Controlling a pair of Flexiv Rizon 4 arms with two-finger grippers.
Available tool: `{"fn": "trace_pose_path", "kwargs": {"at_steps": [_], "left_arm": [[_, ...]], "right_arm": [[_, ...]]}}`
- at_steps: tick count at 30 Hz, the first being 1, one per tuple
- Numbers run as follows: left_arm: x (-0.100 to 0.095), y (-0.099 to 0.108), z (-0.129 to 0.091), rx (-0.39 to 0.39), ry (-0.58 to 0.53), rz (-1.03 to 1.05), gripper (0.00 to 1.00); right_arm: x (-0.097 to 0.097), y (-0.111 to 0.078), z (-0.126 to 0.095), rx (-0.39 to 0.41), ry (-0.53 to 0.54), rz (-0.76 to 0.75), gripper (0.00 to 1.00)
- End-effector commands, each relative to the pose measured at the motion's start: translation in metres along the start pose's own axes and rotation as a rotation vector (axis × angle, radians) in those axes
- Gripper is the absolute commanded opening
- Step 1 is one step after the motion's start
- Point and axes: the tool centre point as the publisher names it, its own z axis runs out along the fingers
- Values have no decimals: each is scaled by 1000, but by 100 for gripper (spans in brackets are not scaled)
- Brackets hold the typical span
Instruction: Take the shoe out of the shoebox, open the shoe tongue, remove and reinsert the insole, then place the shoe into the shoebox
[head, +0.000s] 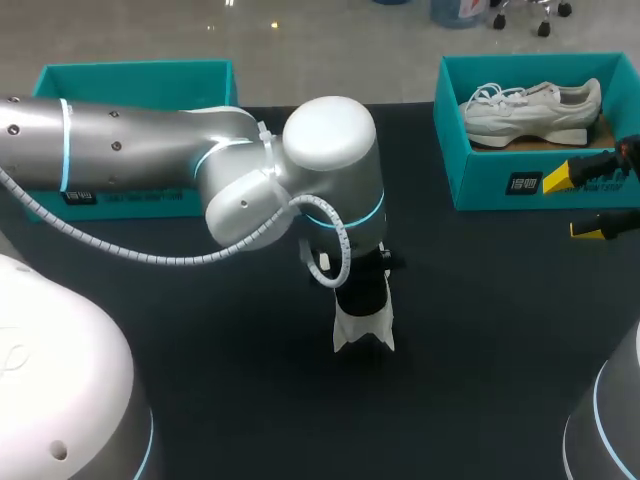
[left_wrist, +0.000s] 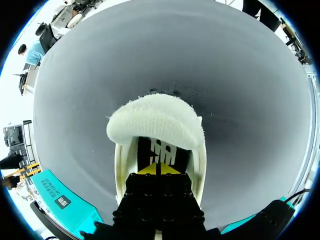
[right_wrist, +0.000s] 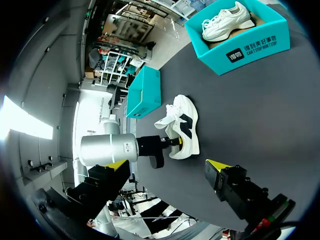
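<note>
- A black matte table (head: 250, 420) top fills most of the head view
- Its far edge runs straight across the back
- Light falls evenly on it; under the left wrist it shows soft grey

The left arm (head: 150, 150) comes in from the upper left of the frame and bends at a rounded white joint near the centre, with its wrist pointing straight down. The left gripper (left_wrist: 157, 169) has its yellow tips closed on a white shoe. The right gripper (head: 575, 203) hangs at the right edge, its fingers spread wide and pointing left.
</note>
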Motion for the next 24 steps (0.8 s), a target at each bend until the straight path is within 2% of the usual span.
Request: {"fn": "trace_pose_path", "kwargs": {"at_steps": [1,8,17,24], "left_arm": [[-3,-3,13,-29,24,-1,0],[-1,-7,21,-97,65,12,0],[0,18,-25,-230,35,-8,0],[1,46,-37,-286,23,-39,0]], "right_arm": [[0,0,1,-1,-3,1,100],[0,0,1,-1,-3,1,100],[0,0,1,-1,-3,1,100],[0,0,1,-1,-3,1,100]]}}
